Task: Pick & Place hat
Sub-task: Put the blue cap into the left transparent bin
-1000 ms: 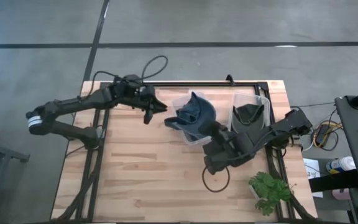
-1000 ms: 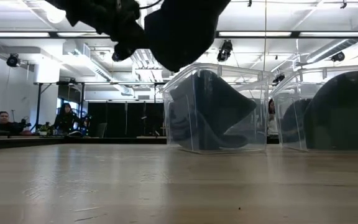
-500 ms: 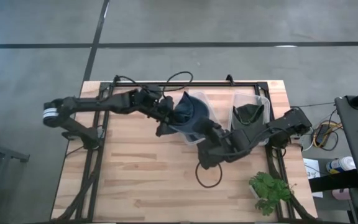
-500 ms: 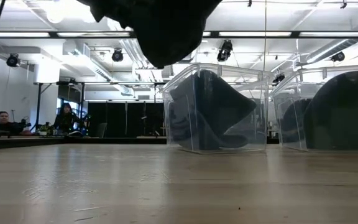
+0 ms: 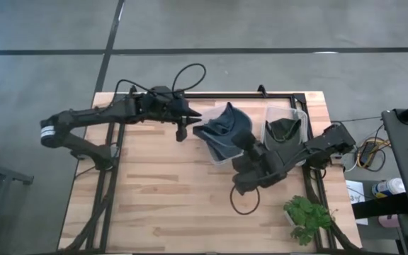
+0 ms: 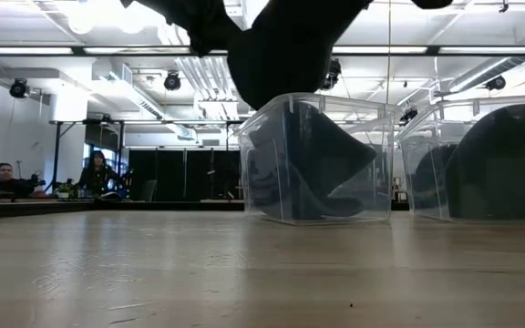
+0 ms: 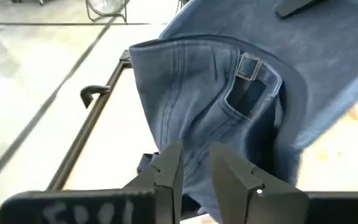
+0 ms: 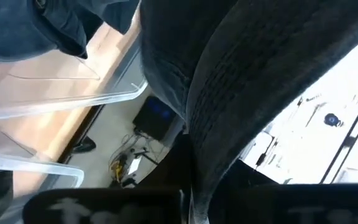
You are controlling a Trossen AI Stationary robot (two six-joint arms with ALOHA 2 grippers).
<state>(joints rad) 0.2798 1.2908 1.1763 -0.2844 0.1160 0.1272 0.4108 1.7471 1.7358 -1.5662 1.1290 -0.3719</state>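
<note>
Left claw point(image 5: 192, 119) sits over the table point(image 5: 154, 191) nr the far edge, just beside the left clear bin point(image 5: 214, 152); its fingers point(image 7: 166, 171) are part open beside the edge of a blue denim hat point(image 5: 224, 127), cloth seen behind them in the left wrist view; the hat point(image 7: 229, 106) shows a small strap & buckle at the back; it hangs partly over the bin's rim, bunched & tilted, not flat in the bin; in the low view the bin point(image 6: 317, 159) stands on the table w/ dark blue fabric point(image 6: 308, 169) inside against its walls.

Right claw point(image 5: 250, 150) is at the near side of that same bin, betw it & the second clear bin point(image 5: 285, 127) to the right; a dark hat point(image 8: 241, 74) fills the right wrist view & runs down to where its fingers meet, so it looks clamped on that hat, tho the fingertips are hidden by the cloth; the second bin holds another dark hat point(image 5: 283, 131); low view shows it point(image 6: 495, 159) as a dark dome pressing the wall.

A black cable loop point(image 5: 245, 202) hangs from the right arm above the table; a green plant point(image 5: 307, 216) sits at the table's near right corner; ppl point(image 6: 3, 178) sit far back in the room.
</note>
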